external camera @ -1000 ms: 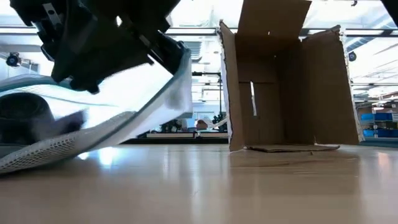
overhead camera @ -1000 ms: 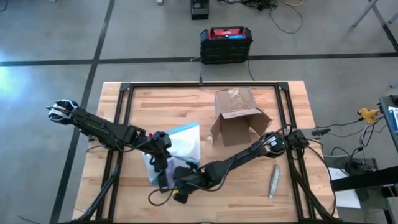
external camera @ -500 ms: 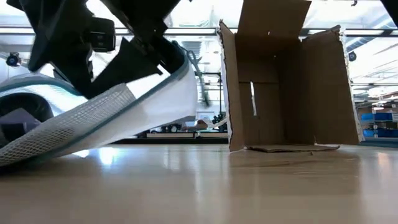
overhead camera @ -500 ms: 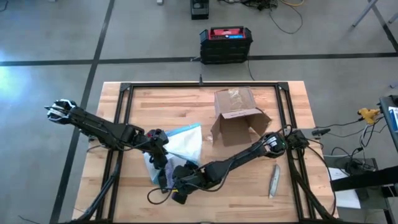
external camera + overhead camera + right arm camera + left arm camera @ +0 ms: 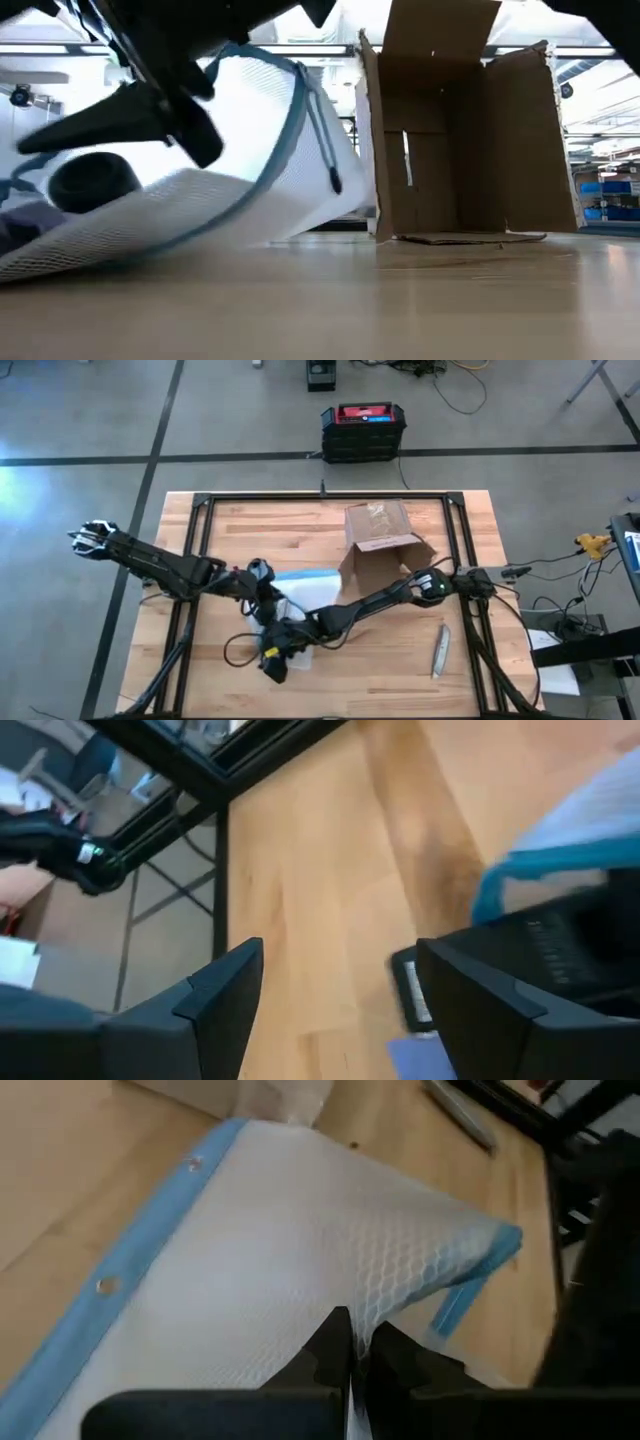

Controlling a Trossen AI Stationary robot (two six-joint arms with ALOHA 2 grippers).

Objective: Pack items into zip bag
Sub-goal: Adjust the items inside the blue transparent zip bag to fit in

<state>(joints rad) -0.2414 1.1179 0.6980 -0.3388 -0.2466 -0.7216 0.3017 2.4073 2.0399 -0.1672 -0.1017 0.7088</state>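
The zip bag (image 5: 300, 586) is white mesh with a blue strip (image 5: 150, 1265) along one edge, and it lies left of the cardboard box. My left gripper (image 5: 262, 573) is shut on its upper mesh wall. In the low view the bag (image 5: 250, 160) stands puffed up, its low left end (image 5: 40, 255) resting on the table. My right gripper (image 5: 270, 660) reaches past the bag's near side, open above bare wood (image 5: 340, 920) with nothing between its fingers. I cannot make out the items. My left gripper pinches a raised ridge of the bag's mesh wall (image 5: 372, 1312) between its two fingers, slanting down from the table's left side. The mesh (image 5: 430, 1250) is drawn up taut from the fingers toward a blue corner (image 5: 505, 1240). The bag's lower side stays on the table.
A brown cardboard box (image 5: 380, 545) lies on its side right of the bag, its open flaps toward the near edge; in the low view the box (image 5: 460, 130) stands close beside the bag. A slim grey tool (image 5: 440, 650) lies near the right rail. Black frame rails (image 5: 200, 530) border the table.
My left gripper has risen a little and gone toward the box, keeping hold of the mesh. The bag's upper wall has lifted higher and billowed toward the box, while its low left end stays on the table. My right gripper has gone toward the table's left edge.
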